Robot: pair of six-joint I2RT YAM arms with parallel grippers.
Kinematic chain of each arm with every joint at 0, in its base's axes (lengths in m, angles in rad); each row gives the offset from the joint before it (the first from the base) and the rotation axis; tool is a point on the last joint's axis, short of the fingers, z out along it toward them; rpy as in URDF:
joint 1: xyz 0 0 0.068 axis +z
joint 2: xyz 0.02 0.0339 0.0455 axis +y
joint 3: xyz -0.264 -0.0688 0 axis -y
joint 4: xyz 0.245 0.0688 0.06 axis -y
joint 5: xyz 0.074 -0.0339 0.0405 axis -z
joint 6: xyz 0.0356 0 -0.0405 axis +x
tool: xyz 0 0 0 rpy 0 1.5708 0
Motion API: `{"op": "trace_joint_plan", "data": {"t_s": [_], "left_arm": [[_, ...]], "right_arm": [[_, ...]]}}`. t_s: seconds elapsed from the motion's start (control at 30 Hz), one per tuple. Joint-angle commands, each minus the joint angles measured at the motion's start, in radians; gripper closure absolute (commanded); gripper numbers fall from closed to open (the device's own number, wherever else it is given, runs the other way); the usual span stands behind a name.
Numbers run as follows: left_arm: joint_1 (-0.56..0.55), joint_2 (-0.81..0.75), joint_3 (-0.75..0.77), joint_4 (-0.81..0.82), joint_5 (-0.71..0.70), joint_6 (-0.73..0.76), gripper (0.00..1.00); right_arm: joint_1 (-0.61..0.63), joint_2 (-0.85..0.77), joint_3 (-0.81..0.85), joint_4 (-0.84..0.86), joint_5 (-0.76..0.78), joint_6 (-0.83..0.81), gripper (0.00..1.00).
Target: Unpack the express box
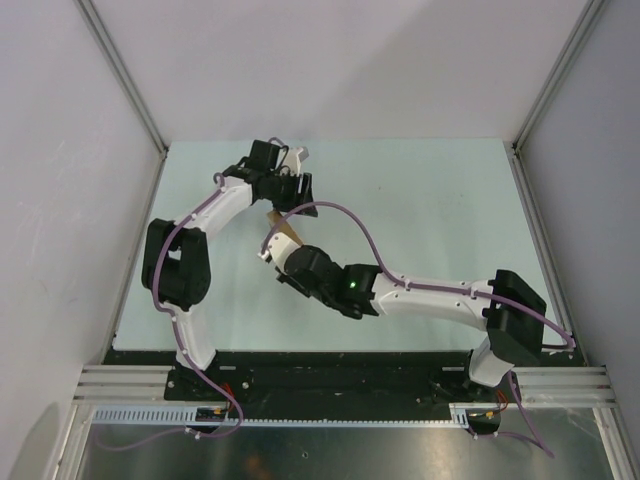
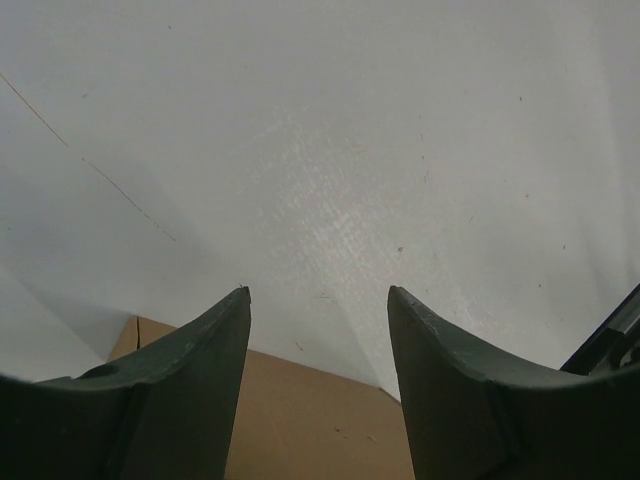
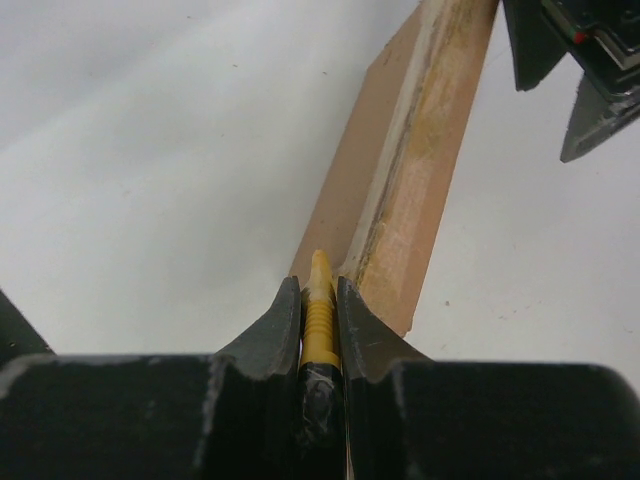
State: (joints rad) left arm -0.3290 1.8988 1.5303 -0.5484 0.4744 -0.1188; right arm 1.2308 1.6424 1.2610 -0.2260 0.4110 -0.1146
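Observation:
The express box (image 1: 284, 229) is a small brown cardboard box in the middle of the table, between my two grippers. My right gripper (image 3: 318, 285) is shut on the yellow utility knife (image 3: 319, 310). The knife's tip rests at the near end of the box's taped seam (image 3: 420, 150). In the top view this gripper (image 1: 272, 252) sits just in front of the box. My left gripper (image 2: 318, 292) is open, its fingers apart above the box's far part (image 2: 310, 420). In the top view it (image 1: 297, 192) is just behind the box.
The pale table surface (image 1: 430, 210) is walled by white panels at the back and sides. A purple cable (image 1: 345, 212) arcs over the right arm. The left gripper's dark fingers (image 3: 570, 70) show at the top right of the right wrist view.

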Motion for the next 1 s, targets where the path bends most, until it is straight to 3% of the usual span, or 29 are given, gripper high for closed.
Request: {"op": "trace_joint_plan", "data": {"t_s": [0.0,0.37,0.97], "left_arm": [[-0.002,0.003,-0.015,-0.016,0.004,0.053,0.38],[-0.002,0.017,-0.025,-0.027,0.024,0.053,0.38],[-0.002,0.006,-0.032,-0.028,0.101,0.057,0.36]], "right_arm": [[-0.042,-0.018,0.002,0.01,0.034,0.021,1.0],[-0.163,-0.061,-0.057,0.008,0.023,0.079,1.0],[-0.418,-0.085,-0.114,0.086,-0.116,0.286,1.0]]}}
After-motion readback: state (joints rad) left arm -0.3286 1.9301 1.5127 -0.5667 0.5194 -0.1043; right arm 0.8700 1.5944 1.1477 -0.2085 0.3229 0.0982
